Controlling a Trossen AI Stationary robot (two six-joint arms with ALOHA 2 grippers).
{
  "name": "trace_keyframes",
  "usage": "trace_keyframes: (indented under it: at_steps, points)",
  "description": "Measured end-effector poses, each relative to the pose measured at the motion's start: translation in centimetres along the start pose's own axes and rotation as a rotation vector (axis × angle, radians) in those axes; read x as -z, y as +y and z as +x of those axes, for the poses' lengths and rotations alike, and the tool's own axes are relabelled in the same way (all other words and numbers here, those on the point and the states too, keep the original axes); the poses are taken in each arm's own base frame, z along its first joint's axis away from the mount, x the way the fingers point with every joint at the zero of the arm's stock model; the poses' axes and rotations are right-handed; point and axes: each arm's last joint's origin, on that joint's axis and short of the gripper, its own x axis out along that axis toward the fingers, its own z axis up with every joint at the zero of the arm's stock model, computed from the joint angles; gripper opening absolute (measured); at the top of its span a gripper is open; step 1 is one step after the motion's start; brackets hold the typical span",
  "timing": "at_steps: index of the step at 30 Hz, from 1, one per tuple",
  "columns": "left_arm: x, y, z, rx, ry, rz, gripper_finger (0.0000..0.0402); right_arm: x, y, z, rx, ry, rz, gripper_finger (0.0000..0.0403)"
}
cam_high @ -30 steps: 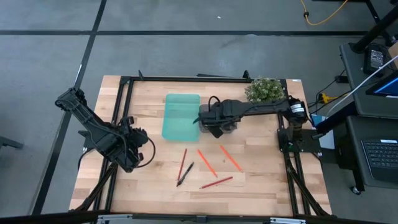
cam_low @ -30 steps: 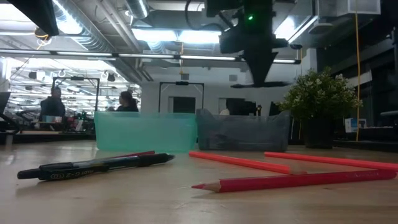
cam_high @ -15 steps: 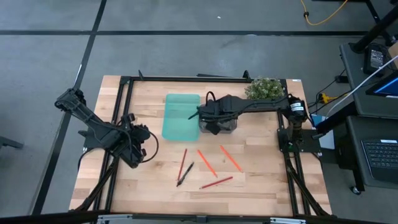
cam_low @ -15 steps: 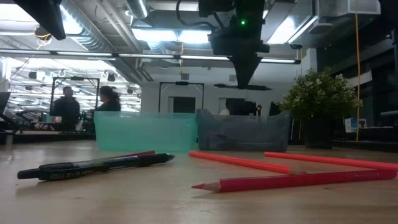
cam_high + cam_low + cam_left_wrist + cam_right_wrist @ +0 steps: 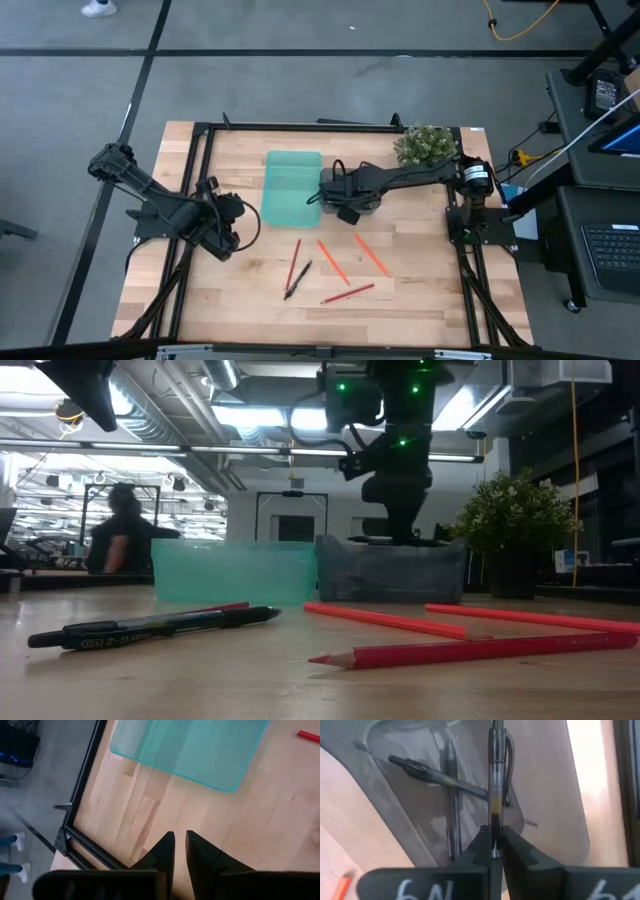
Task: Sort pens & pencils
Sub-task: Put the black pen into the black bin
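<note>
Risk sits in the release: my right hand (image 5: 491, 852) pinches a clear-barrelled pen (image 5: 495, 780) by one end, hanging over the grey tray (image 5: 362, 197), where two dark pens (image 5: 451, 785) already lie crossed. If I let go while the pen is high or tilted, I judge it could strike those two and bounce over the low wall, or land leaning on the rim and tip out toward the teal tray (image 5: 290, 186) just beside it. A grip so near the end also lets the barrel swing if I move sharply.

My left hand (image 5: 180, 851) waits near the table's left edge, its fingers close together with a thin gap and nothing between them.

Still loose on the table (image 5: 240, 290) nearer the front are the red pencils (image 5: 348, 292) and a black pen (image 5: 297, 279); dragging my arm low over them would scatter them.
</note>
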Motion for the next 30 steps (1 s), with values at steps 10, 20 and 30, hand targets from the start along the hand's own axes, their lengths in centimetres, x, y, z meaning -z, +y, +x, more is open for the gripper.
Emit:
trace_keyframes:
  at_steps: [10, 20, 30]
  points:
    - [-0.5, 0.5, 0.5, -0.02, 0.02, -0.022, 0.0041, -1.2, -0.8, 0.5, -0.027, -0.072, -0.011, 0.0025]
    - [-0.6, 0.5, 0.6, -0.021, 0.021, -0.005, 0.0041, -1.7, -0.6, 2.2, -0.066, -0.054, 0.001, 0.0027]
    - [-0.6, 0.5, 0.6, -0.02, 0.021, -0.005, 0.0041, -0.8, -0.5, 3.9, -0.081, -0.007, 0.004, 0.0047]
